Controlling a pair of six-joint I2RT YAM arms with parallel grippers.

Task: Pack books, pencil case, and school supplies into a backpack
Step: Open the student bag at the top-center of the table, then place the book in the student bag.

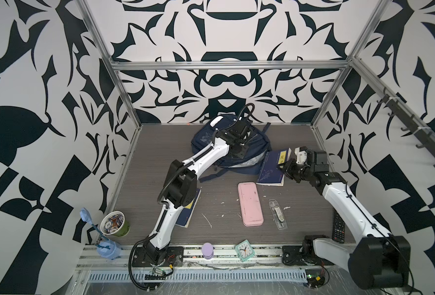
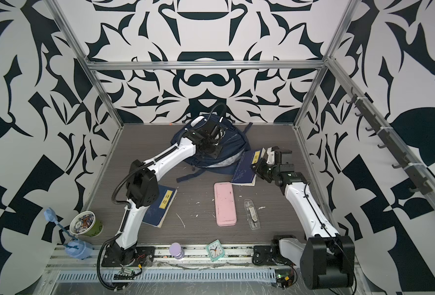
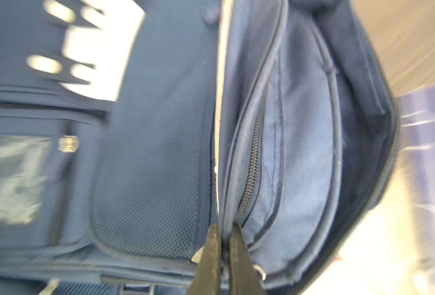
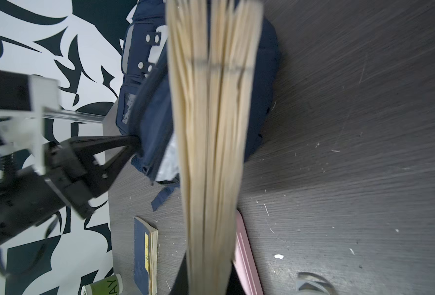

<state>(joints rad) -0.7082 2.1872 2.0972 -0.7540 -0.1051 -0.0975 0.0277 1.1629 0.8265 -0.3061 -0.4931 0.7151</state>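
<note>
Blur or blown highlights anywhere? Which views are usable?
Left wrist: motion smear on the white patch of the backpack, zipper fairly sharp, one corner blown out. Right wrist: book page edges too close to the lens, streaked soft; table grain fairly sharp. Both top views: crisp and evenly lit, pencil case sharp, usable.

The left arm (image 1: 206,155) extended from its base at seven o'clock toward twelve, elbow raised, left gripper (image 3: 224,229) pinched tight on the backpack (image 3: 160,153) rim. The right arm (image 1: 339,199) extended from five o'clock toward two, elbow folded back by its base, right gripper (image 4: 207,275) clamped on a book (image 4: 211,127).
</note>
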